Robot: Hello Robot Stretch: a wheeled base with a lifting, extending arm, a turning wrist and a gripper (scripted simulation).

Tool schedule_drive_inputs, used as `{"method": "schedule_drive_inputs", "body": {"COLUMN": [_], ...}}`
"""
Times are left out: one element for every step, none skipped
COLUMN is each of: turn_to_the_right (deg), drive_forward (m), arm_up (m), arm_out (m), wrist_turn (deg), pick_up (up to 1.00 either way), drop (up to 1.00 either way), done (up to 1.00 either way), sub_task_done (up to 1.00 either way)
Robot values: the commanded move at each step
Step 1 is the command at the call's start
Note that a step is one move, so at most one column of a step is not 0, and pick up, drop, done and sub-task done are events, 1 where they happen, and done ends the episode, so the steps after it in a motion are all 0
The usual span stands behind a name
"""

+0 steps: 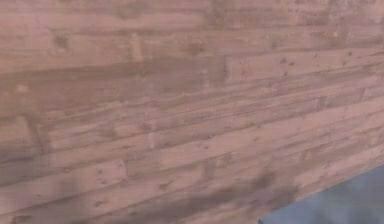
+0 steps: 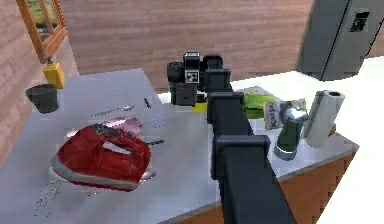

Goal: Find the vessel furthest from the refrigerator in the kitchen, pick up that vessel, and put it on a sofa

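You'll find the gripper (image 2: 183, 93) mid-frame against the counter (image 2: 110, 88); you cannot tell whether it holds anything. Your dark cup (image 2: 42, 97) stands at the frame's left, fridge (image 2: 345, 40) upper right.

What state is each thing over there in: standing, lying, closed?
Dark cup: upright.
Paper towel roll: upright.
Metal canister: upright.
Red object: lying flat on the counter.
Refrigerator: doors closed.
Gripper: over the counter; cannot tell whether it holds anything.

A glossy red shell (image 2: 100, 155) and a matt dark grey pot (image 2: 42, 97) are seen on a smooth grey countertop (image 2: 110, 88).
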Motion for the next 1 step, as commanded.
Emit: {"method": "schedule_drive_inputs", "body": {"turn_to_the_right": [0.0], "drive_forward": [0.0], "arm_up": [0.0], "arm_out": [0.0], "wrist_turn": [-45.0], "pick_up": [0.0], "drop": [0.0], "done": [0.0], "sub_task_done": [0.0]}}
